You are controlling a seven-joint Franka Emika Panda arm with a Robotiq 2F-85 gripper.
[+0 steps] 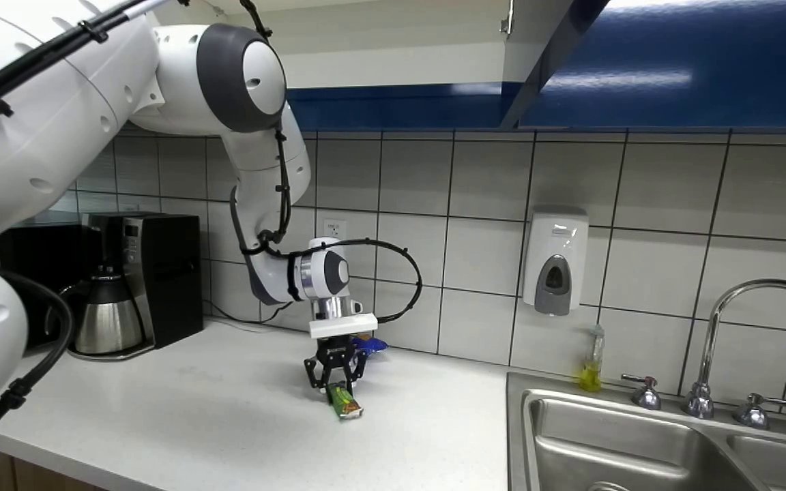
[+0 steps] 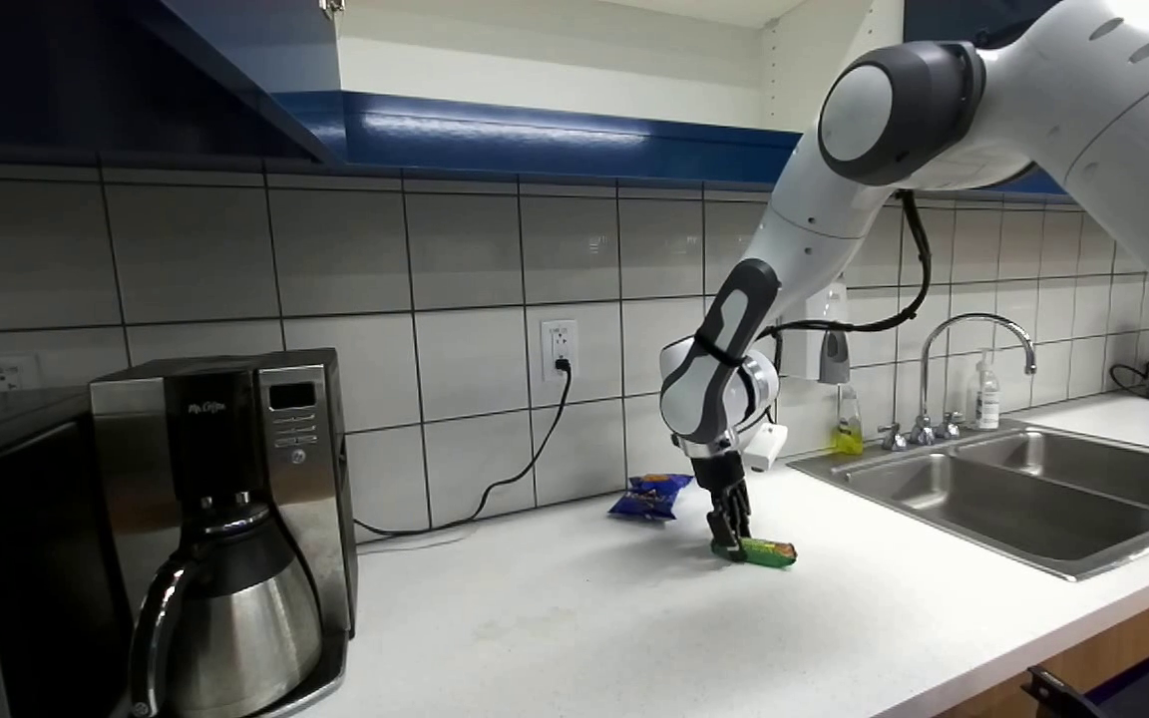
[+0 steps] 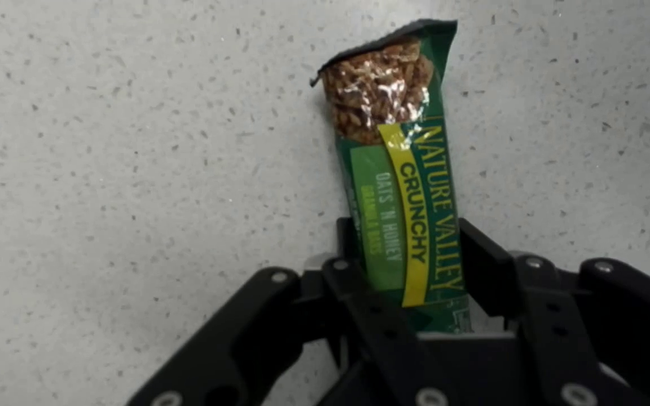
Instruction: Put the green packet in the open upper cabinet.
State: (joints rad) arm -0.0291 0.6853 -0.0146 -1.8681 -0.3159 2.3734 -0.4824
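The green packet [image 3: 401,186], a granola bar wrapper with a yellow stripe, lies flat on or just at the white counter. It shows in both exterior views [image 1: 346,402] [image 2: 768,552]. My gripper [image 3: 407,239] points down over it, one finger against each long side near the packet's rear half. The fingers look closed against the wrapper; the gripper also shows in both exterior views [image 1: 338,385] [image 2: 731,548]. The packet's rear end is partly hidden by the gripper. The open upper cabinet [image 1: 400,61] is above the counter, with a blue lower edge; it also shows here [image 2: 555,132].
A blue snack bag [image 2: 650,497] lies by the tiled wall behind the gripper. A coffee maker [image 2: 235,538] stands at one end of the counter [image 2: 555,638], a sink [image 1: 611,436] at the other. The cabinet's blue door [image 1: 679,68] stands raised. A soap dispenser [image 1: 557,262] hangs on the wall.
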